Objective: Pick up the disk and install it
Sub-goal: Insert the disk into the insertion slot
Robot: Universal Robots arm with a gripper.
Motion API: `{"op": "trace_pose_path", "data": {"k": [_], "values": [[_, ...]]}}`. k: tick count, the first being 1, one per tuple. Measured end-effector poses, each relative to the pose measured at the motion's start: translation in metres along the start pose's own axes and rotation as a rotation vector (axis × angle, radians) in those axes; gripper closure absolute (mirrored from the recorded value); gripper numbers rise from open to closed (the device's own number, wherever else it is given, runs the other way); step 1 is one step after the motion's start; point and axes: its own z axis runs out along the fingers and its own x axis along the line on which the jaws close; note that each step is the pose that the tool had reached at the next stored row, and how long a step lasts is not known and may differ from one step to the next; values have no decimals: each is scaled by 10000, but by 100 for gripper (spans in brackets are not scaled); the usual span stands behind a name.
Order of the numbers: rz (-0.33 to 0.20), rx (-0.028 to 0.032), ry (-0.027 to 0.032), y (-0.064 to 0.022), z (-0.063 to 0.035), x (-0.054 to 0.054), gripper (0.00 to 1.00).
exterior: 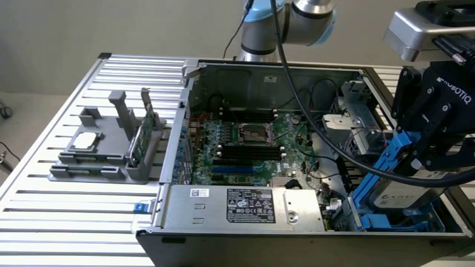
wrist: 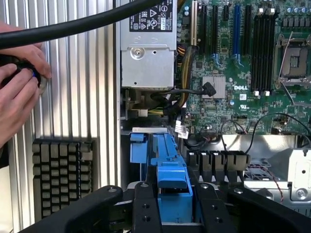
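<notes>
An open computer case lies on a slatted metal table. At the case's near corner on the exterior view's right, a black gripper grips the disk, which is steeply tilted. A grey holder stands toward the table's edge on the exterior view's left.

Slatted metal desk: open PC case sitting on it, grey parts holder beside it, toward exterior view's left.

Silver-grey metal disk with white label and blue plastic frame, black two-finger gripper, green circuit motherboard, ribbed silver metal table, grey plastic holder.
</notes>
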Motion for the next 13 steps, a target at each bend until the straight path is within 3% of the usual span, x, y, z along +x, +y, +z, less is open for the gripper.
{"op": "trace_pose_path", "data": {"k": [6, 8, 9, 13], "values": [[0, -1, -6, 0, 43, -1, 67], [0, 0, -1, 0, 55, -1, 66], [0, 0, -2, 0, 63, -1, 59], [2, 0, -2, 1, 91, -2, 59]]}}
